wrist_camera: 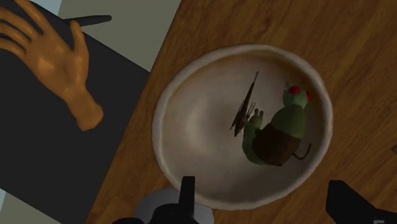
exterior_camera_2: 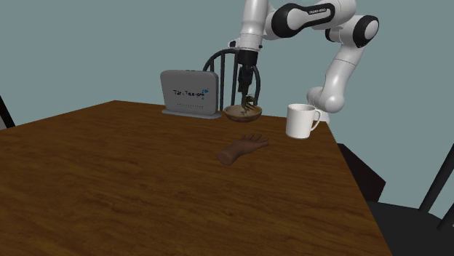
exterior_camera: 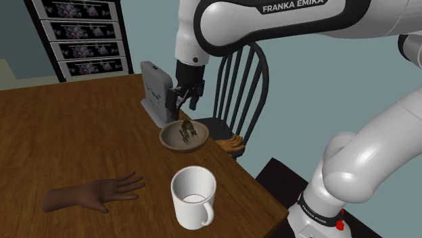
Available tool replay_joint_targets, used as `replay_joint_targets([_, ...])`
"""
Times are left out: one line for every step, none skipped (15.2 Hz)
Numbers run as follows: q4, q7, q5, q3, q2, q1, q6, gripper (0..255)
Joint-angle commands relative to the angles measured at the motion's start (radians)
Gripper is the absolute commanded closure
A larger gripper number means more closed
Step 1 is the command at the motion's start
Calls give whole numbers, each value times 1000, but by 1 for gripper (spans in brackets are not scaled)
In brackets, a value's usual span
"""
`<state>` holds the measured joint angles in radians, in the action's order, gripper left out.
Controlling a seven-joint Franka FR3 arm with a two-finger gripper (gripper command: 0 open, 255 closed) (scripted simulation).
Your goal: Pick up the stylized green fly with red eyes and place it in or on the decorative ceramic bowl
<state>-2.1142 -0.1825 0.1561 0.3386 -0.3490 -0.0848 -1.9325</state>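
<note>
Soft, even, dimmish light. Pale sheen on brown wooden table [exterior_camera_2: 145,182] in second exterior view. Interior of round beige bowl [wrist_camera: 191,146] softly shaded. Brightest: white mug [exterior_camera: 184,206]. Focus crisp throughout.

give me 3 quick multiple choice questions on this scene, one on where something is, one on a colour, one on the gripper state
1. Where is the fly?
A) clasped in the gripper
B) lying in the bowl
C) inside the mug

2. What colour is the mug?
A) white
B) blue
C) red

3. How do the gripper's fingers stand?
A) shut on the fly
B) shut on nothing
C) open, apart above the bowl

Answers:
1 B: the wrist view shows the fly resting inside the bowl's rim, and neither finger touches it.
2 A: the shoulder view shows the mug plain white.
3 C: the wrist view shows the two fingers well apart over the bowl.
</note>
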Motion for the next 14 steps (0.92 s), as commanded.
replay_joint_targets([0,0,0,0,0,0,0,0])
replay_joint_targets([0,0,0,0,0,0,0,0])
replay_joint_targets([28,0,-1,-4,-6,1,34,0])
replay_joint_targets([57,0,-1,-8,-10,2,67,0])
replay_joint_targets([87,0,-2,-12,-13,3,101,0])
replay_joint_targets([112,0,-3,-15,-15,4,127,0])
replay_joint_targets([112,0,-3,-15,-15,4,127,0])
replay_joint_targets([112,0,-3,-15,-15,4,127,0])
replay_joint_targets([112,0,-3,-15,-15,4,127,0])
replay_joint_targets([112,0,-3,-15,-15,4,127,0])
replay_joint_targets([112,0,-3,-15,-15,4,127,0])
replay_joint_targets([112,0,-3,-15,-15,4,127,0])
replay_joint_targets([112,0,-3,-15,-15,4,127,0])
replay_joint_targets([112,0,-3,-15,-15,4,127,0])
